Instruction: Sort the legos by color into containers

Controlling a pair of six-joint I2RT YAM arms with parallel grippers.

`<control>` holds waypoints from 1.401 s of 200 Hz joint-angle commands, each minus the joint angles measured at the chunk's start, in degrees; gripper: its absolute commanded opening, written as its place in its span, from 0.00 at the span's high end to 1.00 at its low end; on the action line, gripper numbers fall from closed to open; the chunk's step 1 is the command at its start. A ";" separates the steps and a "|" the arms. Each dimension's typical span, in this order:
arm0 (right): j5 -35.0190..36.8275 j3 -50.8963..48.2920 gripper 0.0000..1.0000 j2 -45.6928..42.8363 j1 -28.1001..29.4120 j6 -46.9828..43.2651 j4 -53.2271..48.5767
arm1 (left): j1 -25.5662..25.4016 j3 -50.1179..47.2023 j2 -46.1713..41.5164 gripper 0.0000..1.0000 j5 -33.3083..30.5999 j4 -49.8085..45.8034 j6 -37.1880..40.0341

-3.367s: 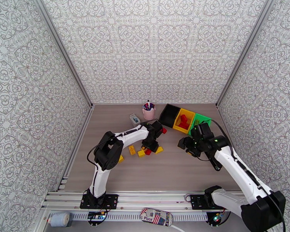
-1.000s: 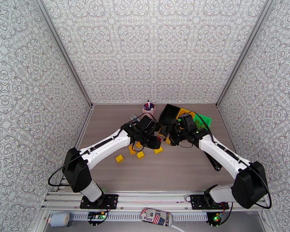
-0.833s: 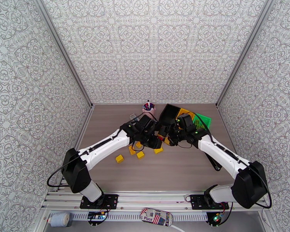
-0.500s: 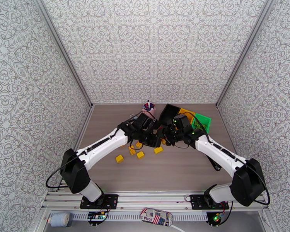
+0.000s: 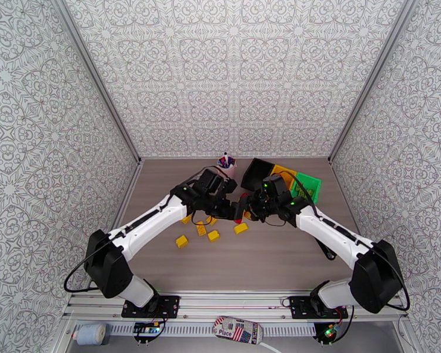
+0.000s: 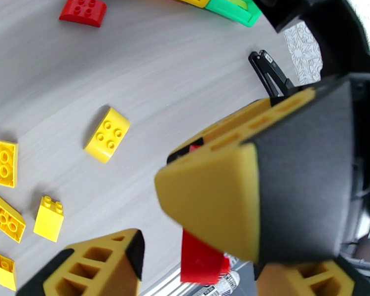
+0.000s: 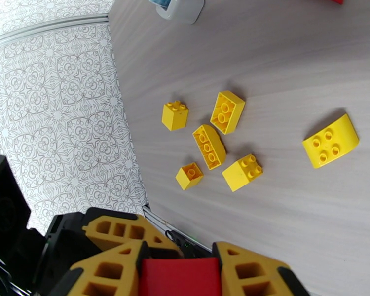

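my right gripper (image 7: pixel 179 265) is clamped on a red brick (image 7: pixel 180 279), whose lower part the frame cuts off. my left gripper (image 6: pixel 197 252) stands wide around that brick, one finger mostly hidden, so i cannot tell if it touches. the bins (image 5: pixel 253 172) sit behind my right wrist, partly covered, and yellow bricks (image 7: pixel 209 146) lie on the table (image 7: pixel 283 70) beyond my fingertips.

The table (image 5: pixel 267 254) is lit brightly and evenly from above, and only soft shadows are cast beside the yellow bricks (image 7: pixel 227 111). In the left wrist view the nearest finger (image 6: pixel 209 203) and the red brick (image 6: pixel 200 260) are blurred, and lines are bent near the edges of both wrist views.
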 commanded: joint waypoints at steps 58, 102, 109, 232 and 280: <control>2.20 19.68 0.77 14.07 -15.45 -16.56 -18.11 | 6.75 -5.91 -11.26 0.25 -8.88 1.28 -1.91; 8.65 38.72 0.77 25.41 -23.23 -23.94 -29.86 | 9.60 -4.30 -8.93 0.25 -10.90 -1.92 0.30; 9.21 41.87 0.77 27.42 -24.24 -24.71 -31.56 | 9.61 -3.74 -8.12 0.25 -11.37 -2.23 0.68; 16.60 67.37 0.32 43.19 -27.97 -31.78 -47.17 | 5.47 15.64 15.30 0.29 -18.18 -7.24 1.82; 15.22 57.30 0.30 33.99 -27.47 -33.30 -44.10 | 2.97 25.53 24.83 0.29 -22.17 -10.70 2.74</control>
